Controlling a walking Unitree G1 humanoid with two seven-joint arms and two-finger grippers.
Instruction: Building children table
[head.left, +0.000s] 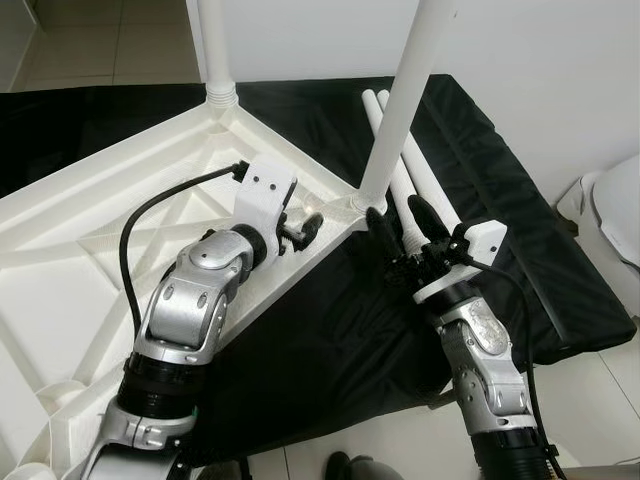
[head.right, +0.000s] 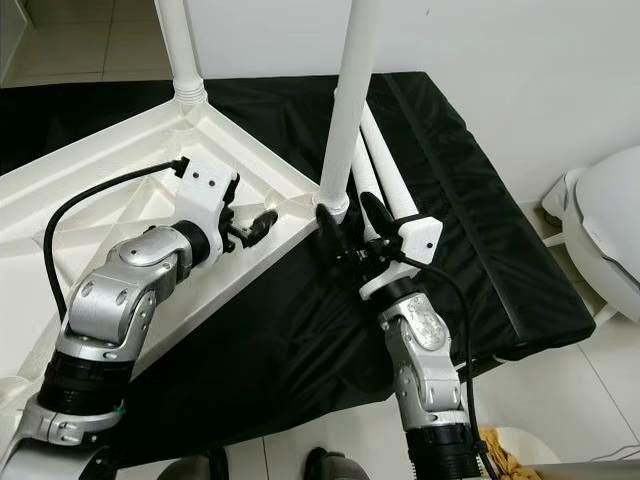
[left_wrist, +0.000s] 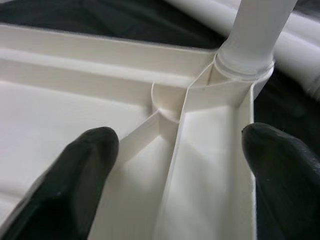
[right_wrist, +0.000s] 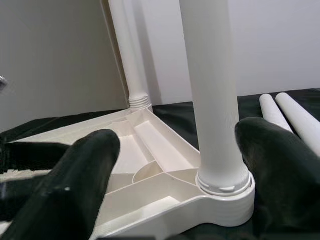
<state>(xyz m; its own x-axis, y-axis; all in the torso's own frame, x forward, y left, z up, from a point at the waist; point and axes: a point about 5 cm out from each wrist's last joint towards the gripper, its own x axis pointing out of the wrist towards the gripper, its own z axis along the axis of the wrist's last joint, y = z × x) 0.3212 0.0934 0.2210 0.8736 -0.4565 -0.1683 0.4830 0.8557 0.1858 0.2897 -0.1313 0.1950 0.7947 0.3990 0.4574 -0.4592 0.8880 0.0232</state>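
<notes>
Wide open, right pincer (head.right: 345, 226) is short of the table leg (head.right: 345, 110), untouching.

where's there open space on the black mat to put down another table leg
Free: the black mat between the upturned tabletop edge and the right arm, and the right strip beyond the two loose legs. Crowded: around the corner leg, where the open right gripper and open left gripper close in.
</notes>
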